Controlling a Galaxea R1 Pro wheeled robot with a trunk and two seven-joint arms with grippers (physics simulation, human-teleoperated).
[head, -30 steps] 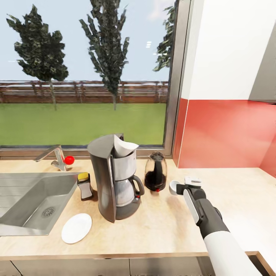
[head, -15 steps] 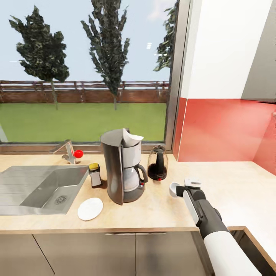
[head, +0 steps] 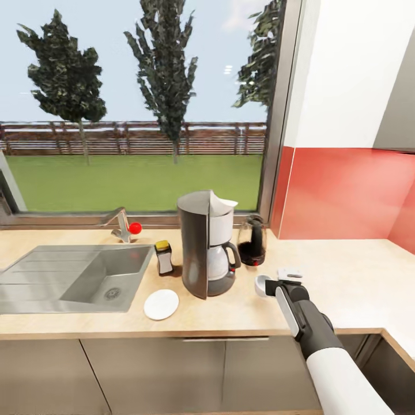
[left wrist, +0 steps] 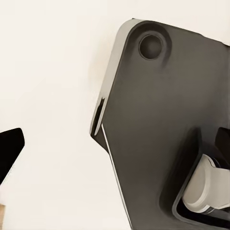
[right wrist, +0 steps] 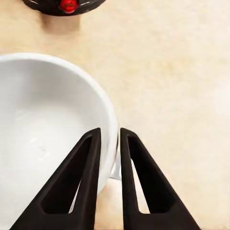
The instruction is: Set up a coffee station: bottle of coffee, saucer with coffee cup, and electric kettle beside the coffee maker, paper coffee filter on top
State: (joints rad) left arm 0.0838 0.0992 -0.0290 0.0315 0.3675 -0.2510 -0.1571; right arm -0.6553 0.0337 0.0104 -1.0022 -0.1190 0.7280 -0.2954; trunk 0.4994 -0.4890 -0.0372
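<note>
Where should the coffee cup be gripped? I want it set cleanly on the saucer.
By its thin rim wall, coming over the open mouth: one finger inside, one outside, as the right gripper holds the coffee cup now. Its bowl looks too wide to span.

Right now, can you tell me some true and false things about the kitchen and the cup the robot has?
1. The right tool pinches the rim of the white coffee cup. True.
2. The cup sits on the saucer. False: the saucer lies bare, on the coffee maker's sink side, and the cup is on the other side.
3. A paper filter pokes out of the coffee maker's top. True.
4. The electric kettle is in the sink. False: it stands on the counter beside the coffee maker.
5. The coffee bottle has a yellow lid. True.
</note>
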